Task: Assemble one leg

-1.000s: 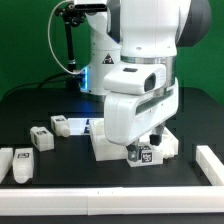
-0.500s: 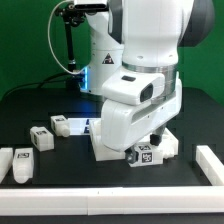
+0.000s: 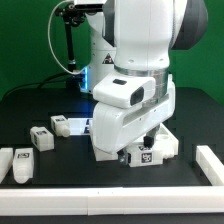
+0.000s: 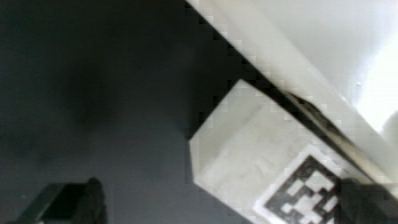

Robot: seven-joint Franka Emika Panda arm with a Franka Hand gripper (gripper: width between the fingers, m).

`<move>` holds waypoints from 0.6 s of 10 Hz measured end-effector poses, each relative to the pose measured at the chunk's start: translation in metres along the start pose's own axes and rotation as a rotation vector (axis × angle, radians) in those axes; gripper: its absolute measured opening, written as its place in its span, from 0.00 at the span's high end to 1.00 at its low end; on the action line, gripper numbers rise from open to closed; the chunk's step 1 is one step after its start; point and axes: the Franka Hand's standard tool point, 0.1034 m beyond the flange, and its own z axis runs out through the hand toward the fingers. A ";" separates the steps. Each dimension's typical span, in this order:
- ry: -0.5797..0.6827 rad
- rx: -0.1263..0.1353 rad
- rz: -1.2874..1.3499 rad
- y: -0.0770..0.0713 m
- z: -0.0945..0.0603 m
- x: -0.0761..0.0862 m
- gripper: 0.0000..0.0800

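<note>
A small white leg (image 3: 146, 156) with a black-and-white tag stands at the front edge of the large flat white panel (image 3: 168, 146), right under my gripper (image 3: 145, 148). In the wrist view the leg (image 4: 267, 150) lies between my fingers, close against one dark finger at the frame's edge. The other finger (image 4: 71, 205) stands well apart from it across a dark gap. My gripper (image 4: 222, 195) looks open around the leg. The arm's body hides most of the panel in the exterior view.
Three loose legs lie at the exterior view's left: one (image 3: 42, 136), one (image 3: 62, 124) further back, and one (image 3: 22, 164) near the front. A white strip (image 3: 208, 165) lies at the right front. A black stand (image 3: 66, 45) rises at the back.
The arm's wrist and upper body have turned and leaned toward the exterior view's left. The leg under the gripper has stayed in place at the panel's front edge.
</note>
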 end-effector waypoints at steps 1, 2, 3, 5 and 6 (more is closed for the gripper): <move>0.002 -0.002 0.002 0.003 0.000 0.000 0.19; 0.005 -0.005 0.004 0.006 -0.001 0.001 0.19; 0.010 -0.010 0.005 0.010 -0.001 0.004 0.19; 0.023 -0.025 0.006 0.024 -0.004 0.015 0.19; 0.030 -0.033 0.008 0.030 -0.006 0.019 0.19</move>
